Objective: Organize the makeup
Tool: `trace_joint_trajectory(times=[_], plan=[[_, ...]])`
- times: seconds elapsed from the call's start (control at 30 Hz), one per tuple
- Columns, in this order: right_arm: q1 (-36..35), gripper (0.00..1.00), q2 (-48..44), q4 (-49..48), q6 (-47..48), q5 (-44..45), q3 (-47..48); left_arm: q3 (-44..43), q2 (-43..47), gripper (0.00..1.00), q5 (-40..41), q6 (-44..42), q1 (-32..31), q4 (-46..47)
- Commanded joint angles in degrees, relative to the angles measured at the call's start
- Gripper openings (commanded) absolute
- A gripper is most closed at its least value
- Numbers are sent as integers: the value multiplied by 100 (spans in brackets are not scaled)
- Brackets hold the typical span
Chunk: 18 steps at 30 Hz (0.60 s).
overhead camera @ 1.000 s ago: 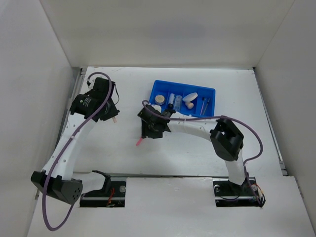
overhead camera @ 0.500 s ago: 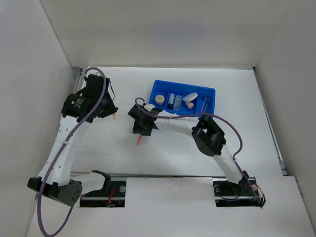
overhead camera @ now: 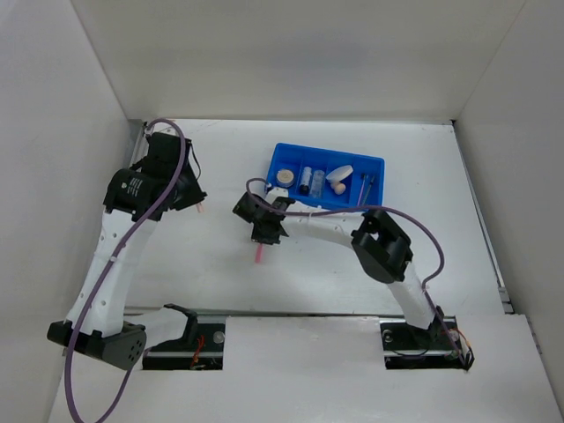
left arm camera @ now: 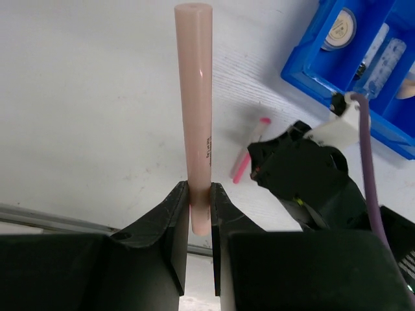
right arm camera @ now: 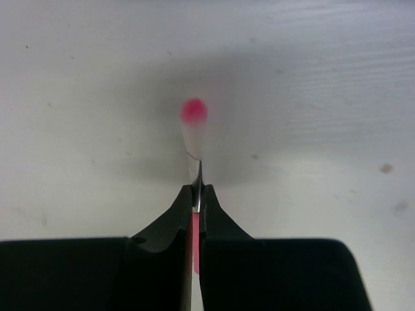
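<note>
Right wrist view puts the thin pink-handled makeup brush with a bright pink tip (right arm camera: 194, 123) at centre frame, over the white table (right arm camera: 324, 78), its bristle end pointing to the top of the frame. Whether it rests there or is just lifted I cannot tell. The right gripper (right arm camera: 196, 194) has its black fingers pinched together on the brush's middle, probably to carry it endwise without rolling.

Left wrist view shows a longer pale pink cylindrical stick (left arm camera: 196, 116) standing out from the left gripper (left arm camera: 199, 194), clamped by its lower end.

Both look bound for the blue divided plastic tray (overhead camera: 286, 152), upper centre of the top view. There a round beige compact (overhead camera: 284, 177), a clear dark-capped tube (overhead camera: 306, 181) and a peach egg-shaped sponge (overhead camera: 336, 186) sit in separate compartments — sorted by kind, I judge.
</note>
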<state>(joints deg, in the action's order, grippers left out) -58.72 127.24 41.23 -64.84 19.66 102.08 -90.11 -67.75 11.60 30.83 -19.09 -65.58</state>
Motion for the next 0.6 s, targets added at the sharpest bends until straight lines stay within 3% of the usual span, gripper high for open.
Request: trace_joint_trajectory(times=[0.0, 0.13, 0.3, 0.57], plan=[[-87, 0, -1059, 227, 15, 651, -389, -315, 8, 0, 53, -191, 28, -42], [-35, 0, -2412, 419, 15, 1371, -1408, -315, -46, 0, 1, -252, 28, 10], [764, 0, -3590, 869, 260, 2006, -1780, -209, -194, 0, -385, -367, 28, 194], [2478, 0, -3312, 878, 1289, 2297, -1411, -51, -362, 0, -1193, -534, 28, 485]])
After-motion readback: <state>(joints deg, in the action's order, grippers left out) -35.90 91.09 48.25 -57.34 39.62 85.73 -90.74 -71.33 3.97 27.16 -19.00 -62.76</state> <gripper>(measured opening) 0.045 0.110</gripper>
